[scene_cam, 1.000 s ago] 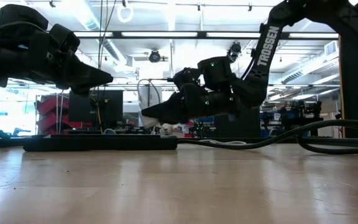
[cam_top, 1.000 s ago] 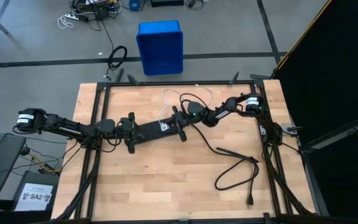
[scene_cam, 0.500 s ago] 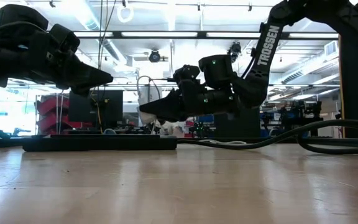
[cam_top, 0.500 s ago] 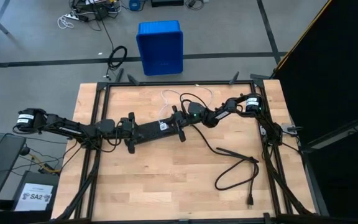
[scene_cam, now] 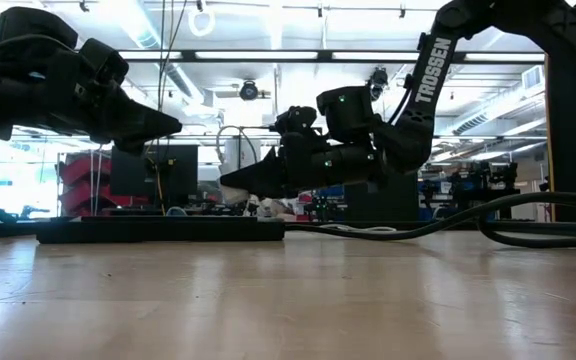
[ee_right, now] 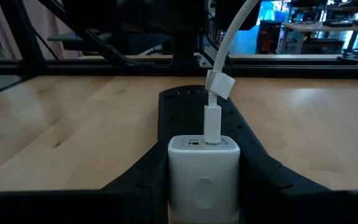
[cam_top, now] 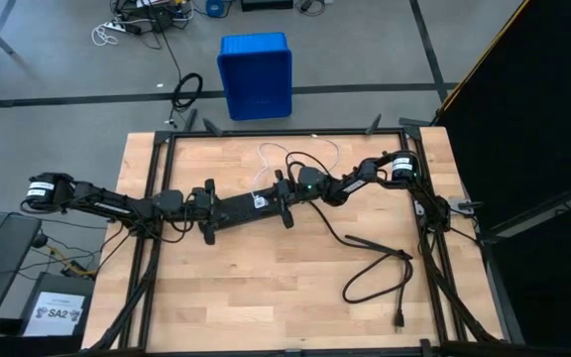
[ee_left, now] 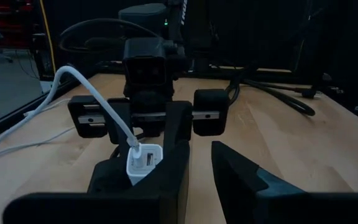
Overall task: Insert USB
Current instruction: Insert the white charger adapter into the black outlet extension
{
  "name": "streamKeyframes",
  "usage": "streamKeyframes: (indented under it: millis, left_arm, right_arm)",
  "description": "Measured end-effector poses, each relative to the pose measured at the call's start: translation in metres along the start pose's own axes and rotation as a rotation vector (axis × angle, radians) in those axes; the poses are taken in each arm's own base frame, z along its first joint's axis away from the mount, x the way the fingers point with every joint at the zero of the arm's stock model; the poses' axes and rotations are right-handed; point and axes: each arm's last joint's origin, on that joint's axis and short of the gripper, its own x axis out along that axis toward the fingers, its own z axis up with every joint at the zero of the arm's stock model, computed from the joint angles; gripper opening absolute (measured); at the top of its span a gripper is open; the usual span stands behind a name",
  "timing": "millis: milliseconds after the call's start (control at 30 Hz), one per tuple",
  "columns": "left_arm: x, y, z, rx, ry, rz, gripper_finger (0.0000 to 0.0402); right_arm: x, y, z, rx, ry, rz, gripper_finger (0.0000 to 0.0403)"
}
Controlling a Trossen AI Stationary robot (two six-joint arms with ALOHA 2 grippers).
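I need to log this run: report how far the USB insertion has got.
Done: the USB plug stands seated in the white charger block held above the black power strip. In hand: the right gripper holds the charger, fingers either side. The left gripper waits over the strip's other end. Left: withdrawing, it seems.

A: The high view is evenly lit and the bench [cam_top: 266,278] shows almost no shadows, only a dark panel at the right edge.

B: In the low view, bright ceiling lamps behind make both arms black silhouettes. The wrist views are dim, with blurred foreground fingers.
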Motion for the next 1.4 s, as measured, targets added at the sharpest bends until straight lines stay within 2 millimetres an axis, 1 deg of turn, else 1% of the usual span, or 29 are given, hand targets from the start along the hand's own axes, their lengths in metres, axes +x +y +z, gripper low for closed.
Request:
streamKeyframes:
  millis: [367,600,1000,1300,1400]
  left_arm:
    - [0.0,0.0,0.0,0.0,0.0,0.0,0.0055]
    - [0.0,0.0,0.0,0.0,0.0,0.0,0.0055]
    - [0.0,0.0,0.0001,0.0,-0.001,0.0,0.0055]
    - [0.0,0.0,0.0001,-0.001,-0.001,0.0,0.0055]
    - [0.0,0.0,0.0001,-0.046,-0.001,0.0,0.0055]
  right_arm:
    - [0.0024,0.0053,0.0018,-0.002,-0.013,0.011,0.0112]
    - [0.007,0.0029,0.003,0.006,0.022,0.003,0.0112]
    - [0.0073,0.0021,-0.0007,0.018,0.085,-0.016,0.0112]
    - [0.007,0.0019,-0.0018,0.036,0.092,-0.019,0.0112]
    - [0.0069,0.0019,-0.002,0.036,0.09,-0.019,0.0112]
